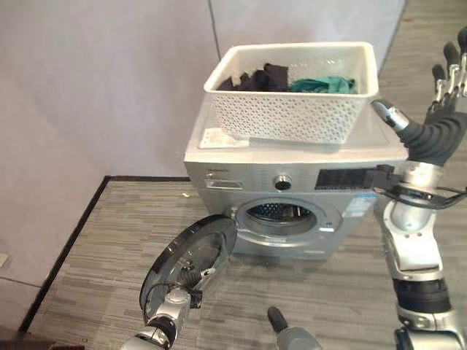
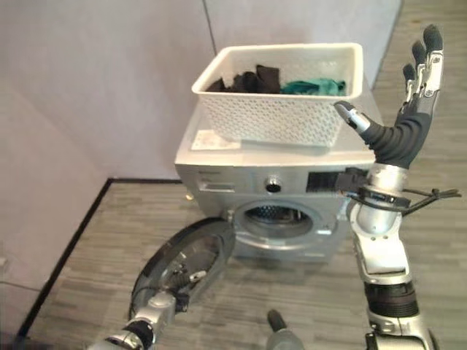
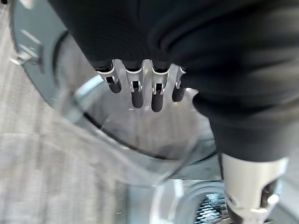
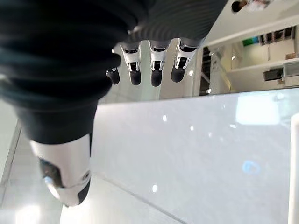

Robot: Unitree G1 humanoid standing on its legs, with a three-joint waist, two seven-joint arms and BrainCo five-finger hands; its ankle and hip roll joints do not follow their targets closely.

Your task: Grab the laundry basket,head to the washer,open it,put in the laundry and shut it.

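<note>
A white perforated laundry basket (image 1: 292, 117) stands on top of the silver washer (image 1: 292, 171), holding dark clothes (image 1: 255, 78) and a green cloth (image 1: 325, 84). The washer's round door (image 1: 191, 255) hangs open to the left, baring the drum opening (image 1: 281, 213). My left hand (image 1: 171, 306) is low at the door's lower edge, open, with the door's glass (image 3: 140, 140) just past its fingers (image 3: 135, 91). My right hand (image 2: 408, 124) is raised beside the basket's right end, apart from it, fingers straight and nothing in it.
Grey wall panels (image 1: 109, 80) stand behind and left of the washer. A dark strip (image 1: 73, 240) edges the wood-look floor (image 1: 117, 255) on the left. Open floor lies in front of the washer.
</note>
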